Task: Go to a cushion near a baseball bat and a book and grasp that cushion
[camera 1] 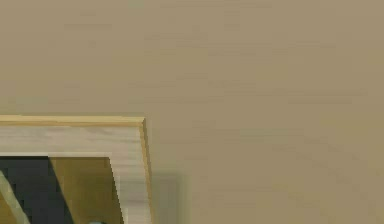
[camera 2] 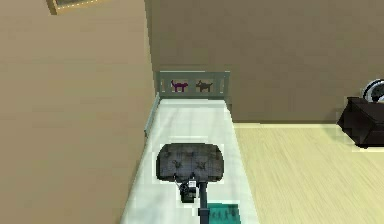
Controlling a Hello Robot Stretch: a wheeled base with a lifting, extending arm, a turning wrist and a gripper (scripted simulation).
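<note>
The arm [camera 2: 205, 208] is seen as a dark bar rising from the bottom edge of the arm side view, reaching out over the bed [camera 2: 190, 125]. The gripper [camera 2: 187, 190] is set at the near edge of the cushion [camera 2: 190, 160]; contact cannot be judged. How the jaws stand cannot be told, nor whether anything is held. The cushion is grey, squarish and tufted, with rounded corners. It is laid flat on the pale sheet, towards the foot of the bed. A flat teal thing [camera 2: 226, 212] lies just beside the arm.
</note>
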